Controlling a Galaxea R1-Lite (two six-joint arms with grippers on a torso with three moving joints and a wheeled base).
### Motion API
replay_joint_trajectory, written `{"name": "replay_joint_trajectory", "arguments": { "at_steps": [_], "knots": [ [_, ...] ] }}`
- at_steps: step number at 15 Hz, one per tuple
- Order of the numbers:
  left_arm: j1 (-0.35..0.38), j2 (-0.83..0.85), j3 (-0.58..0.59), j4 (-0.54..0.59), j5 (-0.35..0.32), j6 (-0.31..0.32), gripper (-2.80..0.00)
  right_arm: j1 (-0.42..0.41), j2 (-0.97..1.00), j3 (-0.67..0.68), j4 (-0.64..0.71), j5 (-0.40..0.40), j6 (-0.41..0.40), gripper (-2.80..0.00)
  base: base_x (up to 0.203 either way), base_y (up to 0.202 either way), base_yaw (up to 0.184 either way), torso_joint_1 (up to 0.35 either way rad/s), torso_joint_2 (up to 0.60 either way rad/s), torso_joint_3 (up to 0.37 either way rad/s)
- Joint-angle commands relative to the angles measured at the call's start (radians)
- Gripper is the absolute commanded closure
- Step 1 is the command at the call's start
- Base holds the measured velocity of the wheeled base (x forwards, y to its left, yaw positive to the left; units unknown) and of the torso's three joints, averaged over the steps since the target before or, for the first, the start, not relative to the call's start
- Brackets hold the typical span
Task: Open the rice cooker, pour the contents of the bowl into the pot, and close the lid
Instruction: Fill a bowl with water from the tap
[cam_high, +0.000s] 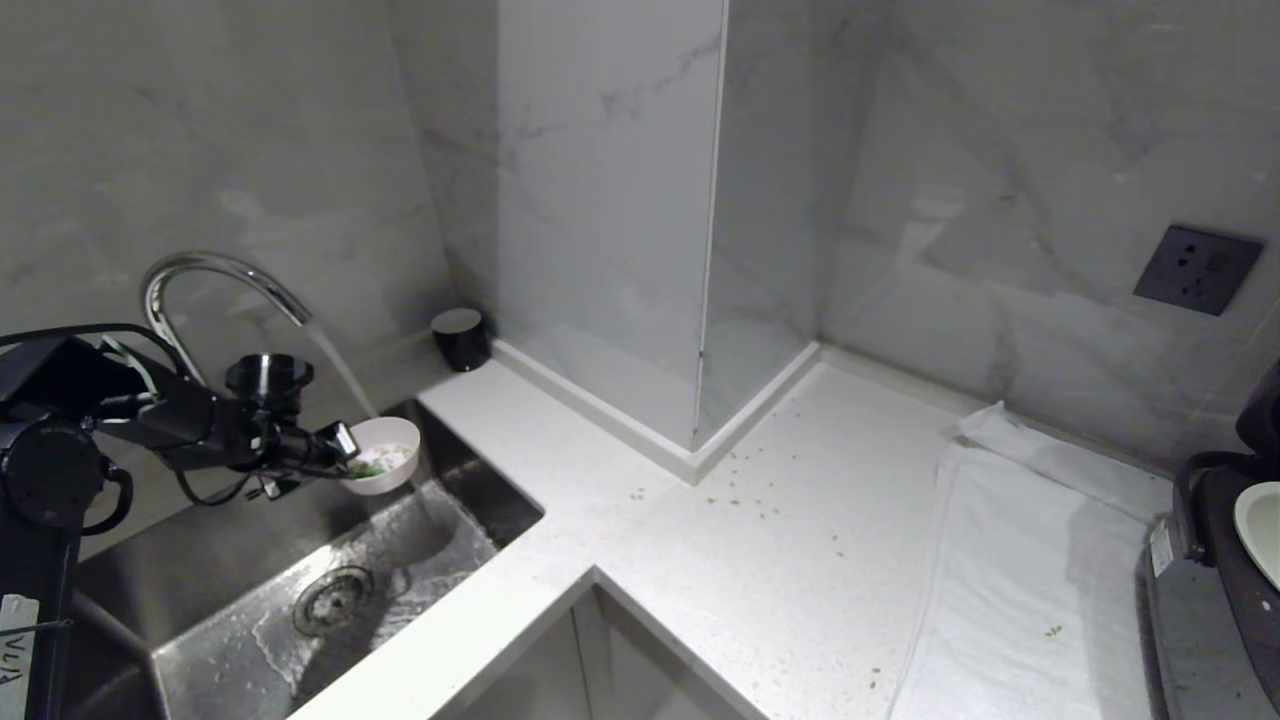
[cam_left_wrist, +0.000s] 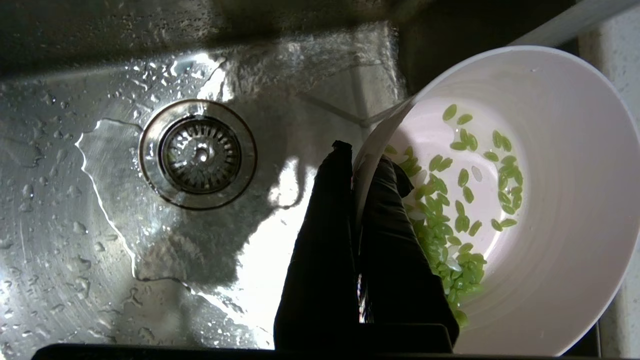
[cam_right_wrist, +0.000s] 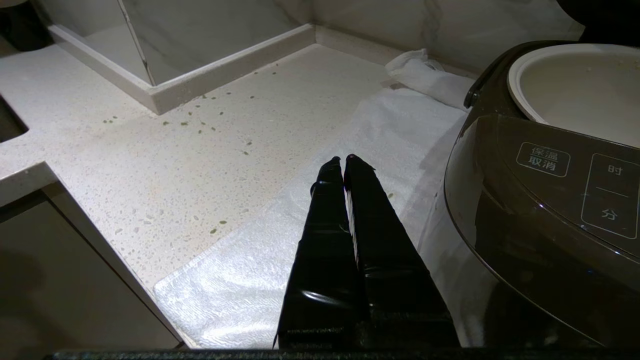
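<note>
Over the sink, my left gripper (cam_high: 340, 445) (cam_left_wrist: 362, 155) is shut on the rim of the pale pink bowl (cam_high: 385, 455) (cam_left_wrist: 550, 150), one finger inside and one outside. The bowl is tilted, and its contents (cam_high: 372, 466) (cam_left_wrist: 450, 240), small wet green bits, lie heaped on its low side by the inner finger. The tap's stream runs down at the bowl. At the far right stands the dark rice cooker (cam_high: 1225, 560) (cam_right_wrist: 525, 210) with its cream-white pot (cam_high: 1262, 530) (cam_right_wrist: 580, 90) uncovered; the raised lid (cam_high: 1262, 410) shows only as a dark edge. My right gripper (cam_right_wrist: 340, 159) hangs shut and empty over the towel beside the cooker.
The curved faucet (cam_high: 215, 275) is running into the wet steel sink (cam_high: 250, 560), whose drain (cam_left_wrist: 197, 154) lies below the bowl. A white towel (cam_high: 1010, 560) covers the counter left of the cooker. Green bits (cam_high: 740, 500) are scattered on the counter. A black cup (cam_high: 460, 338) stands at the back.
</note>
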Motion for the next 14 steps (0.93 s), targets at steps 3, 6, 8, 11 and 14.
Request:
{"name": "replay_joint_trajectory", "arguments": {
  "at_steps": [3, 6, 8, 11, 14],
  "knots": [
    [0.002, 0.014, -0.026, 0.014, 0.012, -0.004, 0.00, 0.000, 0.000, 0.000, 0.000, 0.000, -0.002, 0.00, 0.000, 0.000, 0.000, 0.000, 0.00, 0.000],
    [0.002, 0.017, -0.027, 0.014, 0.012, -0.004, 0.00, 0.000, 0.000, 0.000, 0.000, 0.000, 0.000, 0.00, 0.000, 0.000, 0.000, 0.000, 0.00, 0.000],
    [0.002, 0.022, -0.041, 0.014, 0.013, -0.004, 0.00, 0.000, 0.000, 0.000, 0.000, 0.000, 0.000, 0.00, 0.000, 0.000, 0.000, 0.000, 0.00, 0.000],
    [0.010, 0.037, -0.078, 0.017, 0.025, -0.006, 0.00, 0.000, 0.000, 0.000, 0.000, 0.000, -0.001, 0.00, 0.000, 0.000, 0.000, 0.000, 0.00, 0.000],
    [0.011, 0.041, -0.077, 0.021, 0.026, -0.008, 0.00, 0.000, 0.000, 0.000, 0.000, 0.000, 0.000, 0.00, 0.000, 0.000, 0.000, 0.000, 0.00, 0.000]
  ]
}}
